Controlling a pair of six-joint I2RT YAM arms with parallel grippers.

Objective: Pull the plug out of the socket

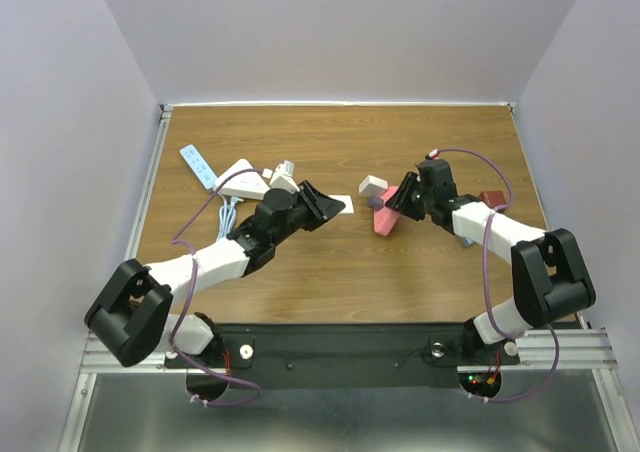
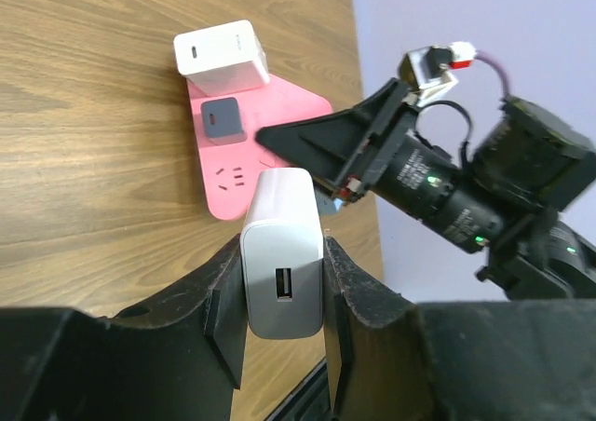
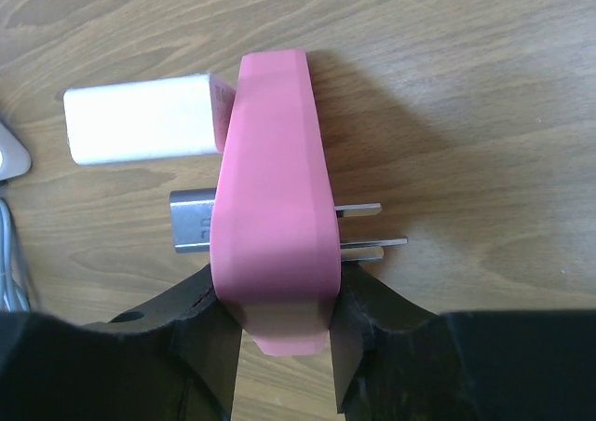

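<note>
Left claw (image 2: 282, 286) clamps white plug (image 2: 279, 207), covering its sides.

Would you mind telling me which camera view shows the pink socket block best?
The left wrist view: the pink socket block faces that camera, showing its empty holes and a white plug and a grey plug seated. The right wrist view shows it only edge-on in the right gripper; the top view shows it small.

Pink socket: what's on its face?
A white charger and a grey plug sit in the pink socket; one outlet is bare. Their pins are hidden inside it.
</note>
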